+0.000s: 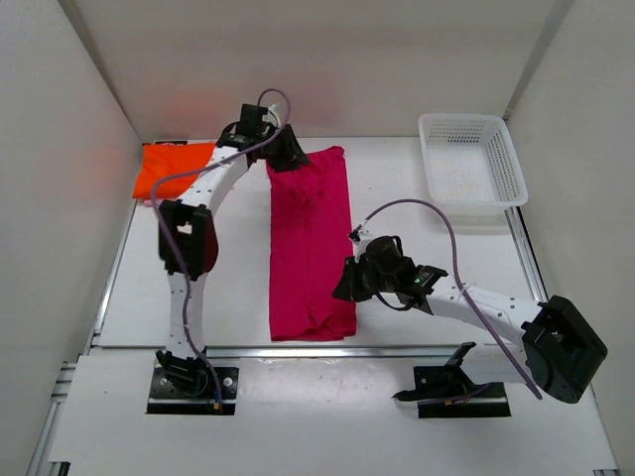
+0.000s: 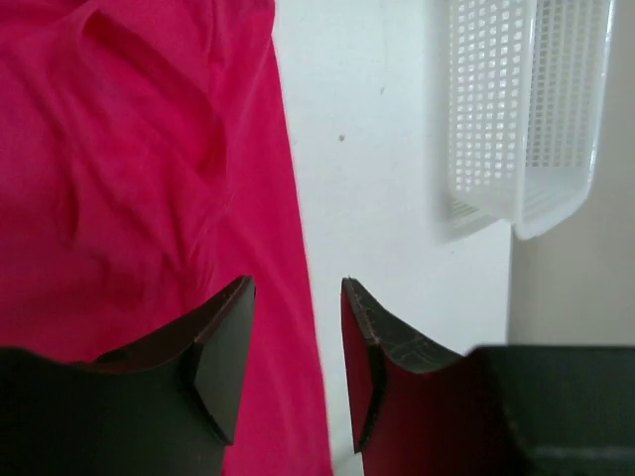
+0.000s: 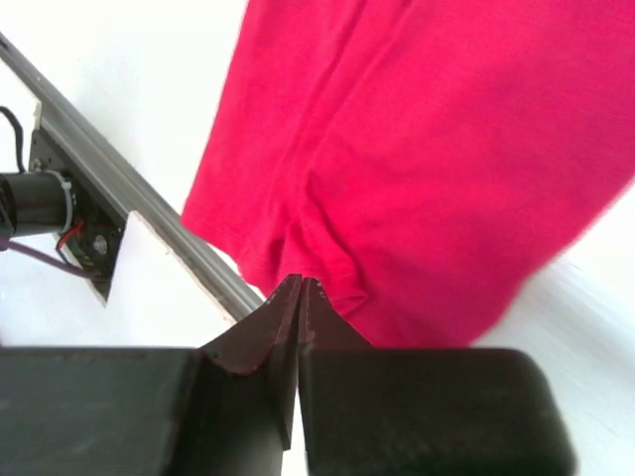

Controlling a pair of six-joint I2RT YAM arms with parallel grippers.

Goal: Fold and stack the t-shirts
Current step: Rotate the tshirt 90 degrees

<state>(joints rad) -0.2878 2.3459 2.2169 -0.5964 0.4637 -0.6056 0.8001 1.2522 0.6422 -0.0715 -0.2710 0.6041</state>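
**Magenta t-shirt (image 1: 310, 243), laid as a long narrow strip at centre of the counter (image 1: 228, 288), an end effector at each end.**

The top view alone shows the whole strip, running from upper centre to lower centre, and the orange t-shirt (image 1: 174, 167) at upper left against the wall. The left wrist view alone shows the left end effector (image 2: 298, 293), its fingers moderately apart with nothing gripped, over the strip's edge, with the white mesh basket (image 2: 526, 109) at upper right. The right wrist view alone shows the right end effector (image 3: 301, 285), its fingers pressed together and the tips at a fold in the hem. Whether cloth is pinched cannot be told.
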